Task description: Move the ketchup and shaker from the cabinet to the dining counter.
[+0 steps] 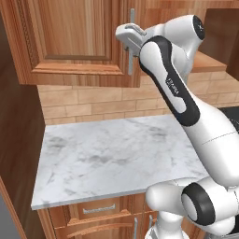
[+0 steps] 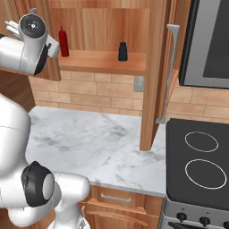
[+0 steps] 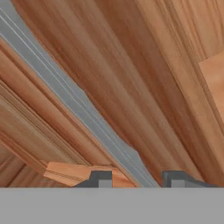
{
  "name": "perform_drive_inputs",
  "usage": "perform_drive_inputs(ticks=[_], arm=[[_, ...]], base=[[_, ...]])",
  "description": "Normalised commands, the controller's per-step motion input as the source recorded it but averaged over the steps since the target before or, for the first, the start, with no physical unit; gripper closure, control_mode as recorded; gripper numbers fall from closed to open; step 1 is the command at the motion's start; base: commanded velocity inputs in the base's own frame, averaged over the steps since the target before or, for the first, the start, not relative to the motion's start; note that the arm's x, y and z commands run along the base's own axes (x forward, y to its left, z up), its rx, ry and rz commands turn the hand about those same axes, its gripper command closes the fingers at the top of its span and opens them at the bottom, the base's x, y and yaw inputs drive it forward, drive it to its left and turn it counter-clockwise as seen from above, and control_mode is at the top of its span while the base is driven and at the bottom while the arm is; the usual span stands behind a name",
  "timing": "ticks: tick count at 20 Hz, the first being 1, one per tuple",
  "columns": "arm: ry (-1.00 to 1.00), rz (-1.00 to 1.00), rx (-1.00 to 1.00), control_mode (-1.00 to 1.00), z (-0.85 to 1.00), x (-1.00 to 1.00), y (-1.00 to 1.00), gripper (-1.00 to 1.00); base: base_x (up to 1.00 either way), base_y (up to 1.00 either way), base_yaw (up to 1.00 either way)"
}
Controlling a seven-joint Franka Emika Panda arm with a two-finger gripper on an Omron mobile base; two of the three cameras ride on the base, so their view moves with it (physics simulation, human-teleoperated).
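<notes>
Step in hand: opening cabinet [image 2: 103, 27]. Claw [image 3: 134, 177] clamping narrow on left door's bar handle [image 3: 74, 105]. Ketchup [image 2: 63, 41] and shaker [image 2: 122, 51] standing apart on shelf [image 2: 105, 61] inside. Next: swinging door wide, releasing, reaching for ketchup.

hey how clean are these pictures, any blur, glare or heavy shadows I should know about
Left base view: even, soft light, faint shadow under the cabinet. Right base view: sharp enough to separate the ketchup and shaker, no glare on the stove. Hand view: the handle looks soft and smeared, very close up.
</notes>
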Motion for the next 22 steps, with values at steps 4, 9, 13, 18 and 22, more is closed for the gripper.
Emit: perform_drive_inputs(ticks=[4, 9, 13, 18, 22], arm=[[-0.01, 0.01, 0.00, -1.00, 0.00, -0.46, 0.53, 1.00], [-0.01, 0.02, 0.00, -1.00, 0.00, -0.50, 0.56, 1.00], [-0.01, 0.02, 0.00, -1.00, 0.00, -0.52, 0.57, 1.00], [-0.07, 0.04, 0.00, -1.00, -0.04, -0.59, 0.56, 1.00], [-0.10, 0.04, 0.00, -1.00, -0.07, -0.61, 0.57, 1.00]], base=[[0.00, 0.00, 0.00], [0.00, 0.00, 0.00], [0.00, 0.00, 0.00], [0.00, 0.00, 0.00], [0.00, 0.00, 0.00]])
